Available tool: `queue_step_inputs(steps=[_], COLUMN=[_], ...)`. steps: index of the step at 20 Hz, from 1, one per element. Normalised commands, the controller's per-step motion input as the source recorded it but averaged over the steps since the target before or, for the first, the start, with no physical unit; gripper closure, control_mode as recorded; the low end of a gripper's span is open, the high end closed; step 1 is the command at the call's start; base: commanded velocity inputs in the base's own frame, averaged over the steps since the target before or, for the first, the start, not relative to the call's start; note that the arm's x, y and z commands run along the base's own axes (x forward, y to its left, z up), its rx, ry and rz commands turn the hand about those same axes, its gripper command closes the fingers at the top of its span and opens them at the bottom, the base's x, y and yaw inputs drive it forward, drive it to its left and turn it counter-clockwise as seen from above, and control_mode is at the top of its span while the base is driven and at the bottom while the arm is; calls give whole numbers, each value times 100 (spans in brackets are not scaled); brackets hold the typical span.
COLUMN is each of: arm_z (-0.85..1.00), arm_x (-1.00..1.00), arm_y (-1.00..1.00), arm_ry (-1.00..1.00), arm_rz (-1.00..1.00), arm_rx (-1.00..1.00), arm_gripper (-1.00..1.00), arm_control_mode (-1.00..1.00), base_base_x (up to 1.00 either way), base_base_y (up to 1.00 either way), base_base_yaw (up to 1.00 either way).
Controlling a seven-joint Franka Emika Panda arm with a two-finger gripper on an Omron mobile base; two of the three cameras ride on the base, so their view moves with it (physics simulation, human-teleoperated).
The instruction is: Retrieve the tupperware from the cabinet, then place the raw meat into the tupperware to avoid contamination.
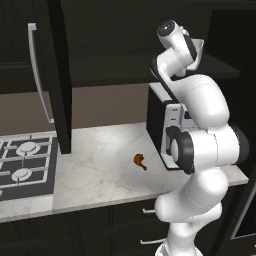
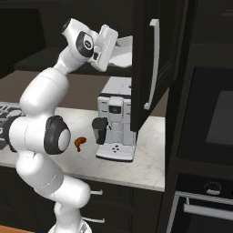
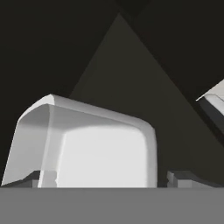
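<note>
White marble counter [image 1: 105,170] across the near ground, dark lower drawers [image 2: 113,200] under it with short handles. Raw meat [image 1: 140,161] lying bare on the marble — small, reddish-brown, drumstick-shaped, thin dark end toward the right in the left base view; seen again from the right base view [image 2: 79,144], just left of the coffee machine and apart from it. Stove top [image 1: 25,167] set into the counter at the far left, well apart from the meat. Coffee machine [image 2: 116,120] standing upright on the counter at the right, white front, light grey top, drip tray toward the near edge.

Higher and farther: cabinet [image 1: 55,75] open, its tall dark door swung out with a long silver bar handle, a second open door [image 2: 152,63] at the right. Dark inner shelf [image 2: 50,59] behind. Gripper [image 2: 119,50] raised to shelf height and reaching into the cabinet, jaws spread wide apart. Tupperware [image 3: 100,148] sitting on the shelf — white, shallow, rounded corners — directly ahead of the hand, its near part between the two finger tips [image 3: 181,178] in the hand view; contact with either tip not possible to tell. Same white tupperware edge [image 2: 123,57] visible past the hand from the right base view. Dark cabinet interior beyond.
</note>
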Motion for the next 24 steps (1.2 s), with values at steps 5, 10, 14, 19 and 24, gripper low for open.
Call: queue_step_inputs(steps=[5, 10, 14, 19, 24], arm_z=[-19, -21, -21, -20, -11], arm_x=[0, 0, 0, -3, -7], arm_y=[0, 0, 0, 0, 2], arm_ry=[1, 4, 3, -1, -15], arm_rz=[-1, -2, -2, -4, -5], arm_rx=[0, 0, 0, 2, 8], arm_gripper=[100, 100, 100, 100, 100], arm_control_mode=[-100, -100, -100, -100, -100], base_base_x=[0, 0, 0, 0, 0], base_base_y=[0, 0, 0, 0, 0], base_base_yaw=[0, 0, 0, 0, 0])
